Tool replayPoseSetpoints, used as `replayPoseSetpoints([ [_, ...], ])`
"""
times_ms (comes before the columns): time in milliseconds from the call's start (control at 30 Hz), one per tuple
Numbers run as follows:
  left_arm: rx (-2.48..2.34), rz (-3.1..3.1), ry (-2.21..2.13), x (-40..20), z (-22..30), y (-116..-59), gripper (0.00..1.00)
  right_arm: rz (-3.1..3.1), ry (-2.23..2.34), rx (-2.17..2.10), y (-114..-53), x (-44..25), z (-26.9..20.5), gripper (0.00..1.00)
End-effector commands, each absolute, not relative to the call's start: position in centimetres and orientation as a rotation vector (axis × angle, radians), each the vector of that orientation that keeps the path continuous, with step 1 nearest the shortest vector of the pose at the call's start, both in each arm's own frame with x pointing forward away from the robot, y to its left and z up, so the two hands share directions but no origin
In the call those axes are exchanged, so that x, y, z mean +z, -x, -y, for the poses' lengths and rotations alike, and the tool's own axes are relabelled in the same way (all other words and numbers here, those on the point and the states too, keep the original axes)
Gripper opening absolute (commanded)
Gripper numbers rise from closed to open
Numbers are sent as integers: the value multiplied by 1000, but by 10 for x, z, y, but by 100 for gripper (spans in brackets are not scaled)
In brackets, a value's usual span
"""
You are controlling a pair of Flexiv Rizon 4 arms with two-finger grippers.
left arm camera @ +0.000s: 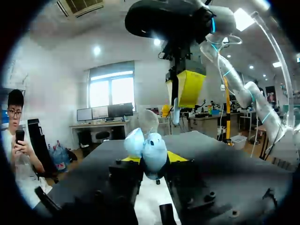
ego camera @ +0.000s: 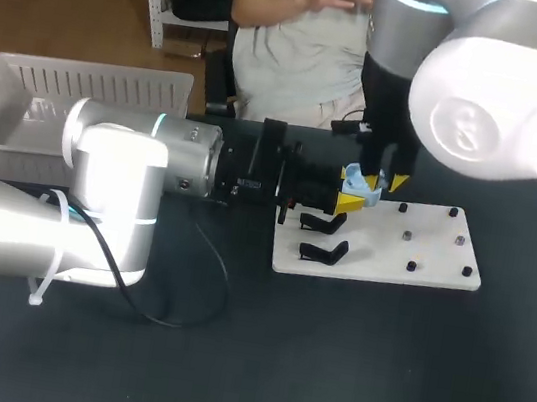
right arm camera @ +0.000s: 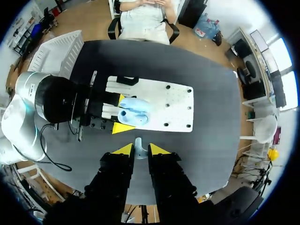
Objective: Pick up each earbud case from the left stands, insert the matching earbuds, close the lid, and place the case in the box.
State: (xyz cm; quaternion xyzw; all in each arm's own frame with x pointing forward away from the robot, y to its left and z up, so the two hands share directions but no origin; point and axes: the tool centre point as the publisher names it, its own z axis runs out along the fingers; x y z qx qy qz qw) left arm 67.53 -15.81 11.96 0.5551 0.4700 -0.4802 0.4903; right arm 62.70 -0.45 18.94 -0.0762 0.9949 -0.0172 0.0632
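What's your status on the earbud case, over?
Left pincer shut on open light-blue plastic earbud case. Right pincer shut on small pale earbud, above case. Nothing in between.

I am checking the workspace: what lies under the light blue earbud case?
The white board lies below the open earbud case, which the left gripper holds. Two black stands show beside it; the board patch directly beneath is covered by the case.

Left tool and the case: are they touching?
Touching. The left wrist view shows the case pinched between both yellow tips of the left tool.
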Motion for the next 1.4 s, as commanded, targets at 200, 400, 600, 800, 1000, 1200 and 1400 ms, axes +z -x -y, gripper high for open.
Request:
replayPoseSetpoints([
  [200,-1161,-1143,-1345,120,158,-674,0,-3061,329,-81,-641,193,0,0],
  [400,-1161,-1143,-1345,120,158,-674,0,-3024,423,-130,-641,193,-11,0],
  [600,-1161,-1143,-1345,120,158,-674,0,-3001,472,-165,-643,191,-18,0],
  [800,-1161,-1143,-1345,120,158,-674,0,-3007,492,-178,-649,185,-20,0],
  [1000,-1161,-1143,-1345,120,158,-674,0,-3011,503,-182,-654,184,-22,0],
  [1200,-1161,-1143,-1345,120,158,-674,0,-3012,503,-185,-656,182,-22,0],
  [1400,-1161,-1143,-1345,120,158,-674,0,-3010,501,-188,-656,179,-21,0],
])
